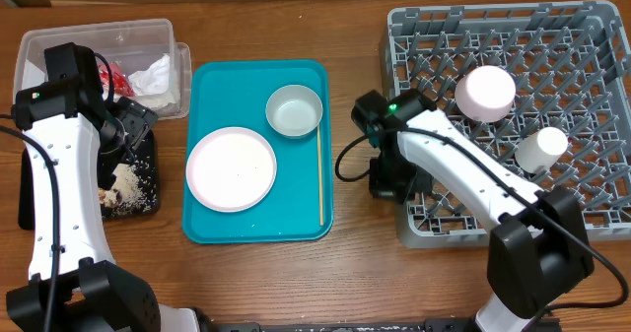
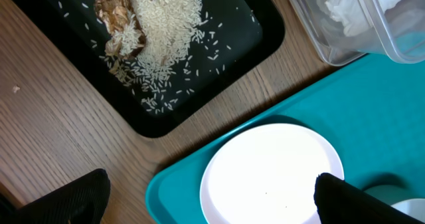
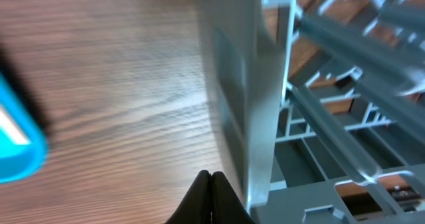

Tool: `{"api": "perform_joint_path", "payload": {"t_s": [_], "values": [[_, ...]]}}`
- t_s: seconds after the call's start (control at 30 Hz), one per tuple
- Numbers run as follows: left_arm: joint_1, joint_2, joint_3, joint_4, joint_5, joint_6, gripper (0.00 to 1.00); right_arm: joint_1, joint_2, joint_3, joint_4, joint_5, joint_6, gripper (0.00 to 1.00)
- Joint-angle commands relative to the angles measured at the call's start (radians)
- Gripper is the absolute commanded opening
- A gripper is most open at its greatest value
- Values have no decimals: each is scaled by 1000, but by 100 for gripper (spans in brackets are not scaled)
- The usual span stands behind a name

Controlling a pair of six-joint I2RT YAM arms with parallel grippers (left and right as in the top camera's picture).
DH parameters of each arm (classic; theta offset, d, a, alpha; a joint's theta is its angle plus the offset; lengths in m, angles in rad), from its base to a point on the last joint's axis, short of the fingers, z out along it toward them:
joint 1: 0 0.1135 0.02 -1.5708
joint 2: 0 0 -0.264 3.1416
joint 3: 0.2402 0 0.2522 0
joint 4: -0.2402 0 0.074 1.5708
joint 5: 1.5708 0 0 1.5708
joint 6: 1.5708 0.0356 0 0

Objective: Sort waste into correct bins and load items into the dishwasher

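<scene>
Left gripper (image 2: 209,199), jaws spread wide and holding nothing, hangs over the left edge of the teal tray (image 1: 204,226), with one finger (image 2: 80,194) over bare wood outside that edge and the other over the tray's interior. Directly below, the large white plate (image 2: 269,177) lies flat in the tray's front-left part and appears clean. It is not in hand.

A flat plate offers no purchase from above. A sound grip probably takes the rim edge-on, one finger under the lip nearest the tray's left wall, with the jaws closed only once the lip is seated. Tilt should stay slight until the plate clears the tray wall.

The small greyish bowl (image 1: 294,110) sits in the tray's back-right part. A thin wooden stick (image 1: 320,174), possibly a chopstick, lies along the tray's right side. Both are best left undisturbed.

Left of the tray, the black tray (image 2: 246,44) holds loose rice (image 2: 166,24) and a brownish scrap (image 2: 119,21). Behind it, off the tray's back-left corner, the clear tub (image 1: 99,32) holds crumpled napkins (image 1: 153,76) and a red wrapper (image 1: 116,76).

Right of the tray, the right gripper (image 3: 211,191) is fully closed and empty, beside the near wall of the grey dish rack (image 1: 424,224). The rack carries a small cup (image 1: 540,147) and a round white dish (image 1: 485,91). The open pegs nearest the tray suit the plate, stood on edge.
</scene>
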Motion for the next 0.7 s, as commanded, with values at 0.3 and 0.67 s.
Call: {"api": "perform_joint_path", "payload": {"t_s": [0.3,0.67], "values": [[4,-13,-6,1,1,-21,100,-3,-61,294,191,-253,-109,100],[4,-13,-6,2,1,-21,100,69,-39,285,477,-454,-80,100]]}}
